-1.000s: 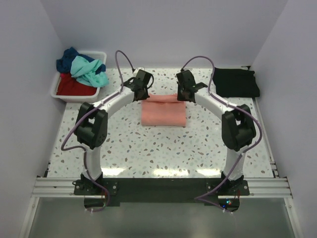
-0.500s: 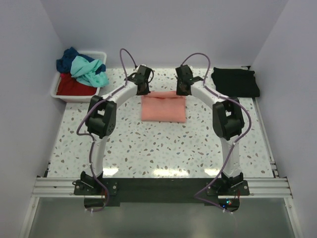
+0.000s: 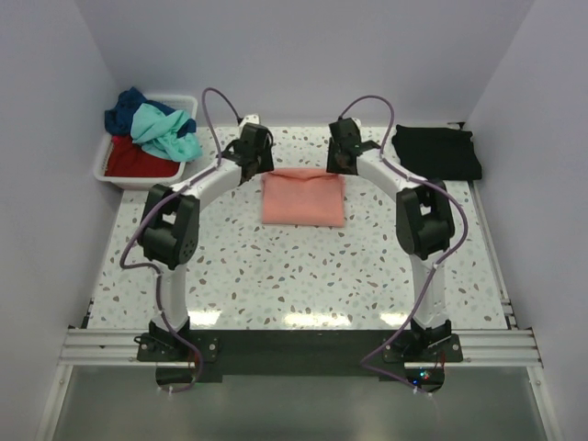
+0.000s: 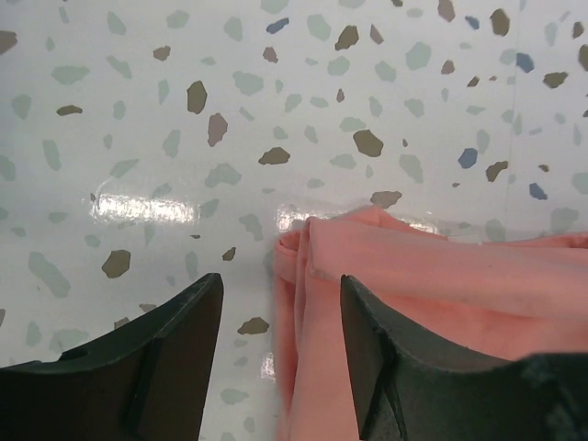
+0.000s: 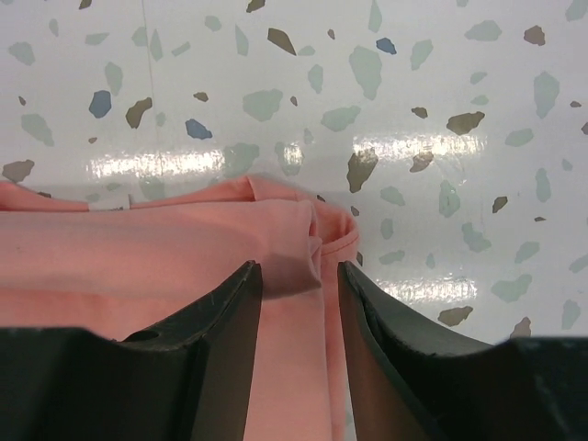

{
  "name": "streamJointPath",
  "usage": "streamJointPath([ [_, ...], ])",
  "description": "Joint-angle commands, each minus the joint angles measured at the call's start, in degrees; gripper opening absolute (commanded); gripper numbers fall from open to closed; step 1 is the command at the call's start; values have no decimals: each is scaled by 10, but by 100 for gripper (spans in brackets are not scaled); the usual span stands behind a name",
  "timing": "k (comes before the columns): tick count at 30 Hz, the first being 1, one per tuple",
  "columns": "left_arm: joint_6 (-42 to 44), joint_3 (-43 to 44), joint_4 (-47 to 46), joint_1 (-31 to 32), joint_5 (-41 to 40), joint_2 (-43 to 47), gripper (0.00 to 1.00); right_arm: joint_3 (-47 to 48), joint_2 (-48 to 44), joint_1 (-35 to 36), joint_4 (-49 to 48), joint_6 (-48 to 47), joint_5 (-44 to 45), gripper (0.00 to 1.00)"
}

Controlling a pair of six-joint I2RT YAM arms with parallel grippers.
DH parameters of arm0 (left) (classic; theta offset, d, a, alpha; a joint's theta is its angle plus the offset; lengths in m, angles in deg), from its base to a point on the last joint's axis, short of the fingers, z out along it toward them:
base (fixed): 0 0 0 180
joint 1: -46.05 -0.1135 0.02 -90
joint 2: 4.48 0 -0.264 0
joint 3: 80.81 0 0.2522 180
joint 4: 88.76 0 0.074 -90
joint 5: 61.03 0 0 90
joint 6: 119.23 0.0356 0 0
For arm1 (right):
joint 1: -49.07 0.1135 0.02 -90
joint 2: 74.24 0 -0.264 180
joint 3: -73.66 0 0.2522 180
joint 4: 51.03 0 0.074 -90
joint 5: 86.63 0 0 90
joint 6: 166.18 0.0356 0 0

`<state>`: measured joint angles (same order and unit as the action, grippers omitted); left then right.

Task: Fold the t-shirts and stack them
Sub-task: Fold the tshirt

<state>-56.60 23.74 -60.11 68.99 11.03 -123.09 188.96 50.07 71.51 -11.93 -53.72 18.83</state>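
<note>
at pink t-shirt [image 3: 304, 200] far corners: left gripper [image 4: 281, 287], right gripper [image 5: 299, 270], jaws apart

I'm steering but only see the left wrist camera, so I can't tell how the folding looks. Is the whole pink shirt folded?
Observer: Yes. From above, the salmon-pink t-shirt lies as a flat folded rectangle between the arms.
Operator: What's my other hand doing?
Observer: The right gripper is open over the shirt's far right corner.
Operator: Any more shirts?
Observer: A teal t-shirt, a navy t-shirt and a red t-shirt are heaped in the white bin at the far left.
</note>
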Motion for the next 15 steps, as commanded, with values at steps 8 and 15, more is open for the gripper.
streamJointPath([
  [8, 23, -27, -42, 8, 71, 84, 59, -43, -105, 1, -34, -7, -33, 42],
  [15, 57, -40, -14, 45, 135, 78, 59, -57, -101, 14, -1, -18, -80, 43],
])
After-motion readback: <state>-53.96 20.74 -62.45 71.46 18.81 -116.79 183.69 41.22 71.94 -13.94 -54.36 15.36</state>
